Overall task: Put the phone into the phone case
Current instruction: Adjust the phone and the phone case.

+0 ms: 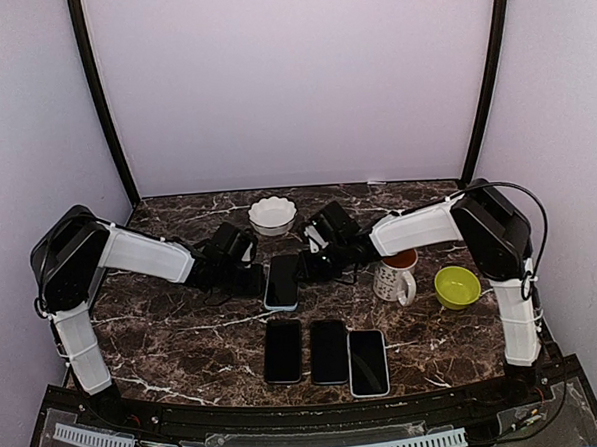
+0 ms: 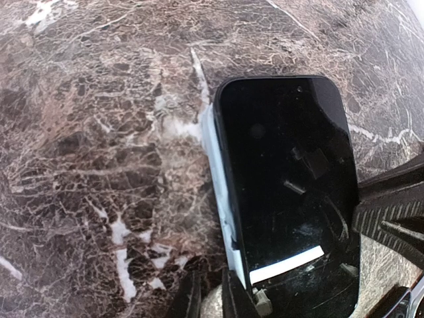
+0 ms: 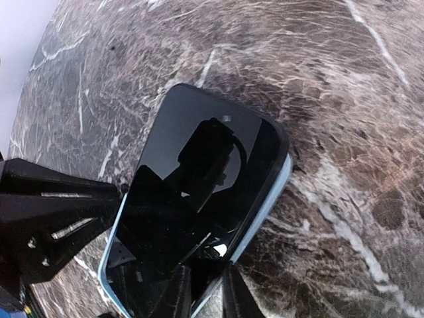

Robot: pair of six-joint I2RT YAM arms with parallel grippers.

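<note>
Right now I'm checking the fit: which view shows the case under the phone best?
The right wrist view: the light-blue case runs clearly along the phone's long side and corner. The left wrist shows only a pale strip beside the phone; the top view, a thin rim.

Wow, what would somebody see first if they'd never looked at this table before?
Probably the two white robot arms reaching in from both sides, with the left claw and right claw meeting at a black phone on a pale blue case in the middle of the table. Next comes the row of three dark phones lying flat near the front, then the lime-green bowl on the right beside a white mug.
</note>
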